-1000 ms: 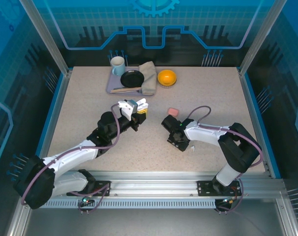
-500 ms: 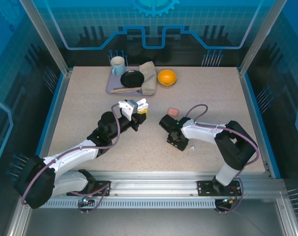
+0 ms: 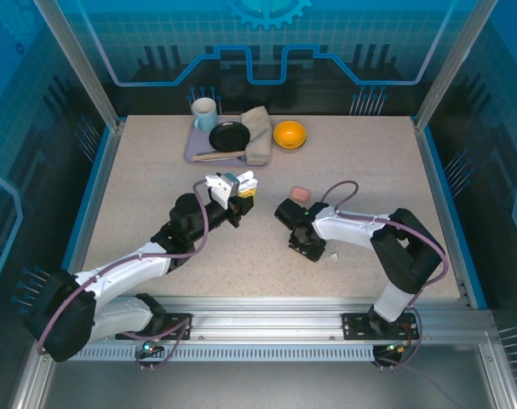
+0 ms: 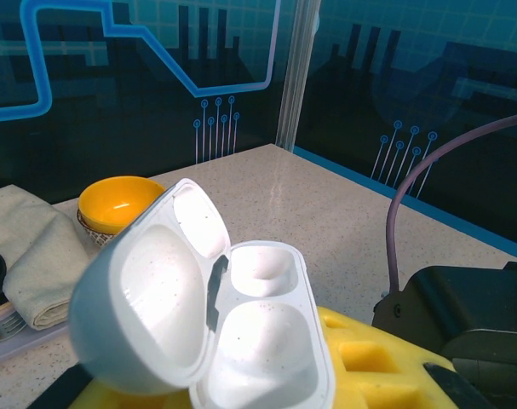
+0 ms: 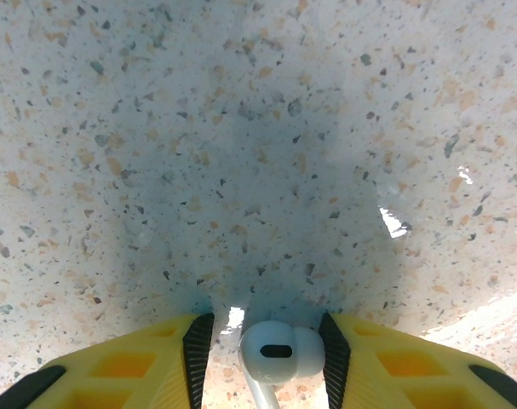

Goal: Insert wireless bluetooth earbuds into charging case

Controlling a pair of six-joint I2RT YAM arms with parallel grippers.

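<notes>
An open white charging case (image 4: 241, 332), both wells empty and lid tipped back, is clamped in the left gripper (image 3: 234, 194) and held above the speckled table (image 5: 241, 128), with an orange bowl (image 4: 122, 203) and a folded cloth (image 4: 28, 251) seen behind it. A white earbud (image 5: 277, 351) lying on the table is straddled by the right gripper (image 5: 267, 341); its jaws are slightly apart, the right pad touching and a gap left at the other. A pink block (image 3: 301, 193) is seen just behind the right gripper, and a small white bit (image 3: 333, 258) just beside it.
</notes>
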